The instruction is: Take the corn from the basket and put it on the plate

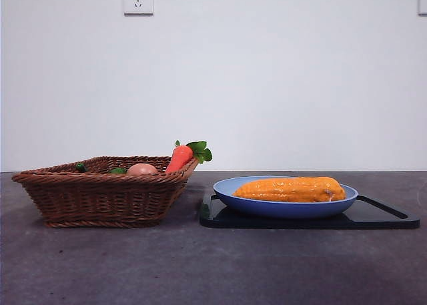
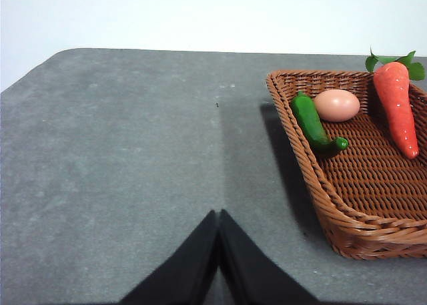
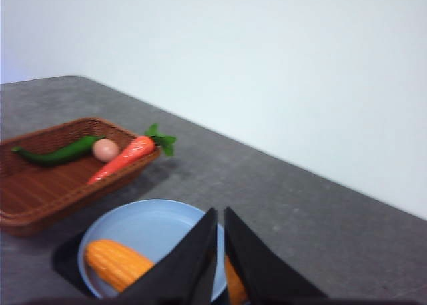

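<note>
both grippers, left (image 2: 219, 251) and right (image 3: 220, 251), have their jaws pressed together on nothing. the corn (image 1: 291, 189) lies on the plate (image 1: 227, 188), outside the basket (image 1: 100, 198); placing looks finished, and no further move seems needed beyond keeping clear.

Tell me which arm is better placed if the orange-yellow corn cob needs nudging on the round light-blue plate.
Probably right: the right gripper is above the plate and corn; the left gripper faces bare table beside the basket.
</note>
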{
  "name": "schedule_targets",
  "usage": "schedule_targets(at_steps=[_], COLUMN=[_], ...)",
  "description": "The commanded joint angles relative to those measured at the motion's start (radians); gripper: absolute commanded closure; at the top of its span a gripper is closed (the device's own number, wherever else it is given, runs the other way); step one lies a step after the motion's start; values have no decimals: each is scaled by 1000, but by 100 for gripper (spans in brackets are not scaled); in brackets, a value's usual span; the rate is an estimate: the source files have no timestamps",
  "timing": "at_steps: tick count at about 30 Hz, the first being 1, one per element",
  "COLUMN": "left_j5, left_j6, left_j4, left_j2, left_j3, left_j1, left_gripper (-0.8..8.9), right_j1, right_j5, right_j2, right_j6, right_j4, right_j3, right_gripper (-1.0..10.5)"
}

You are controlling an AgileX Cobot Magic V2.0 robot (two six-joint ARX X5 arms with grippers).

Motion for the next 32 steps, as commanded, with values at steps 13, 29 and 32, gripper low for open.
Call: schedule_targets(at_steps=[13,29,32], left_j5=[-2,-2,-2], left_j6=[-6,-6,-6], left_j4=[-5,-5,-5], left_j2=[-2,-2,-2], left_j3=[-27,-27,-27], left_j1=[2,2,2], left_gripper=[810,810,810], right_j1=[8,11,11], right_j5=[210,374,373], right_j2=[-213,-258,-258], right_j6=[131,200,201], right_j4=[124,82,78], right_j3=[-373,-452,-452], right_gripper=[945,945,945])
